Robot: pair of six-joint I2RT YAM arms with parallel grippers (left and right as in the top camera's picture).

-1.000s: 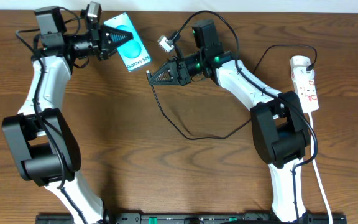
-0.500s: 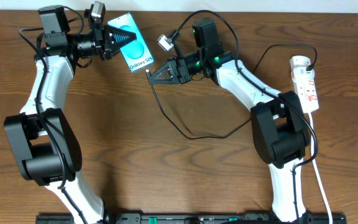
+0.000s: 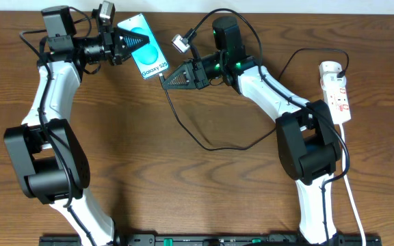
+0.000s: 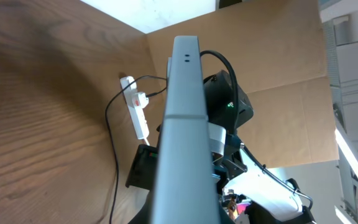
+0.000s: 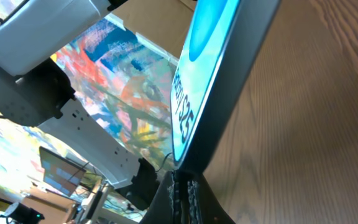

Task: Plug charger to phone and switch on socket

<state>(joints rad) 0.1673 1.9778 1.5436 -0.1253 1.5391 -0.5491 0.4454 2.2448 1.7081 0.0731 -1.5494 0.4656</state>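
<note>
Overhead: the left gripper's fingers covered part of the phone's middle. The charger's tip, at the right gripper, was too small to judge contact. Socket switches were unreadable. On the right wrist camera, the frame's top edge cut off the phone.

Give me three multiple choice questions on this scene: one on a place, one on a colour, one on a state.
1. Where does the socket lie?
A at the table's right edge
B at its centre
C at its left edge

2. What colour is the phone's screen?
A red
B cyan-teal
C yellow

3. The phone is:
A lying flat, untouched
B face down
C held by the left pincer

Key: A, the overhead view shows it by that edge; B, the screen is bright teal; C, the pincer is shut on it.
</note>
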